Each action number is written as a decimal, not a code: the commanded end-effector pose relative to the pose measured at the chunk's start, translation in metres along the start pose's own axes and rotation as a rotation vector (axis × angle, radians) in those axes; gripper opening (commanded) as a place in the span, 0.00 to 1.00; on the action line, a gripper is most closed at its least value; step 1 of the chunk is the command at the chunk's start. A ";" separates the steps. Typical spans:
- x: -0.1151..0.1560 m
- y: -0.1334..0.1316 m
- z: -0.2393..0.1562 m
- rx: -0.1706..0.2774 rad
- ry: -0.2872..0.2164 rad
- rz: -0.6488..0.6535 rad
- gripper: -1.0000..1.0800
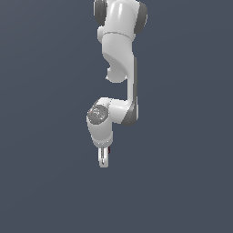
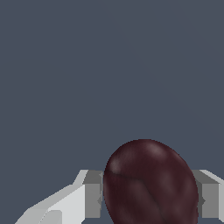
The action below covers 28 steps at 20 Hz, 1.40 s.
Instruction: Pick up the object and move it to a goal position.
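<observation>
A dark maroon, roundish object (image 2: 151,183) fills the gap between my two white fingers in the wrist view, and the grey pads (image 2: 92,199) press against its sides. My gripper (image 2: 148,197) is shut on it. In the exterior view the white arm hangs down from above, and the gripper (image 1: 104,159) points downward with only a thin maroon sliver of the object (image 1: 109,150) showing beside the fingers. The object is lifted off the floor.
Only a plain dark blue-grey floor (image 1: 182,182) surrounds the arm in both views. No other objects or goal marker show.
</observation>
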<state>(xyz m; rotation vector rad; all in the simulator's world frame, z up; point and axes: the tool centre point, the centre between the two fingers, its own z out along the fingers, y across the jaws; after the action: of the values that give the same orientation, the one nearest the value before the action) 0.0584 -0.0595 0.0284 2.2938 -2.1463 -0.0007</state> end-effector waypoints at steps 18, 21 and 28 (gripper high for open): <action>0.037 -0.015 -0.110 0.000 0.001 0.001 0.00; 0.047 -0.019 -0.141 0.000 0.001 0.002 0.00; 0.070 -0.031 -0.208 0.000 0.002 0.001 0.00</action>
<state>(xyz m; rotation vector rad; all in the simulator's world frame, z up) 0.0914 -0.1227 0.2226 2.2913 -2.1474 0.0019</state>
